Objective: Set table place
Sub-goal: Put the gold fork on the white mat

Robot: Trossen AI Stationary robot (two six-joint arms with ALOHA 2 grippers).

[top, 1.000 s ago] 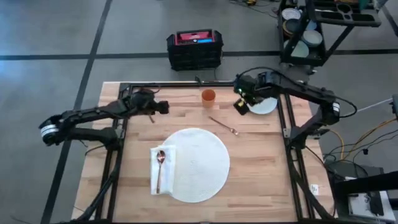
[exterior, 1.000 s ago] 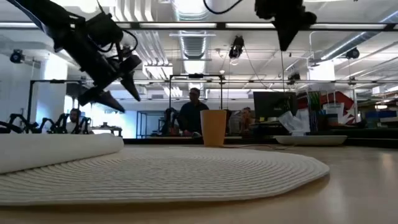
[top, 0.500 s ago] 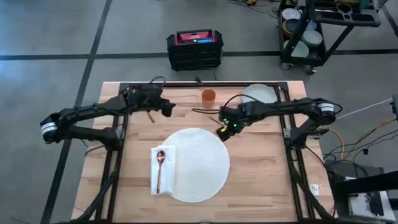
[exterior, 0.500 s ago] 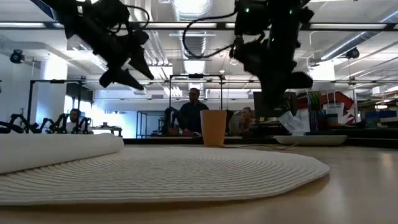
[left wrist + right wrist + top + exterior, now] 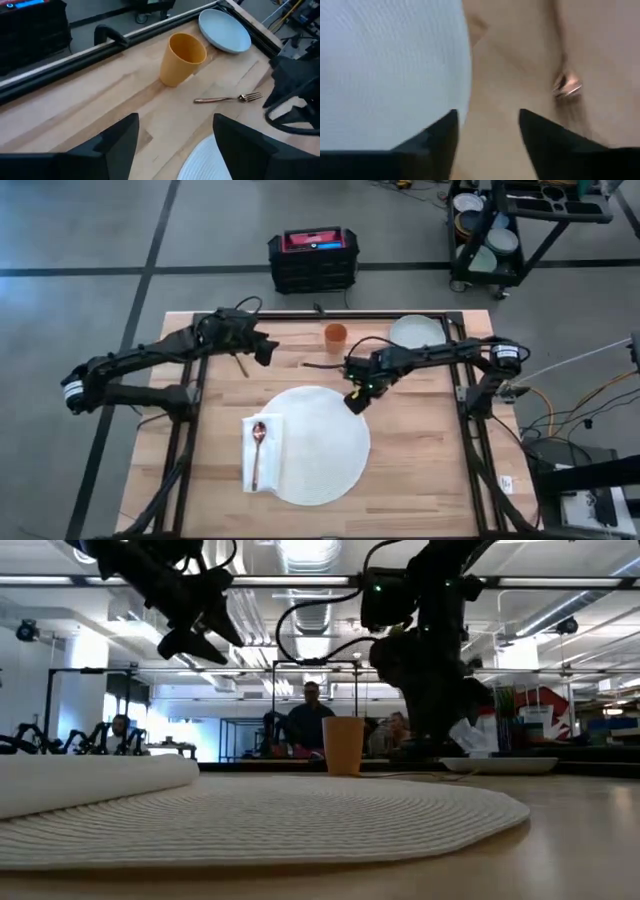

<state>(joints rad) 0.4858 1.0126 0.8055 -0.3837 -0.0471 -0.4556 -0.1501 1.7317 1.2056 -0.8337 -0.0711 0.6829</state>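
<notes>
Counter (image 5: 420,450) carries the round white mat (image 5: 318,444) at centre. A napkin (image 5: 262,452) with a spoon (image 5: 257,448) lies on the mat's left edge, so that part looks done. The plate (image 5: 414,331), orange cup (image 5: 335,335) and fork (image 5: 228,98) sit off the mat at the far side, not yet placed. Right end effector (image 5: 356,400) hangs at the mat's far-right edge, fingers wide, empty, fork just beside it. Left end effector (image 5: 268,352) hovers wide open, left of the cup.
</notes>
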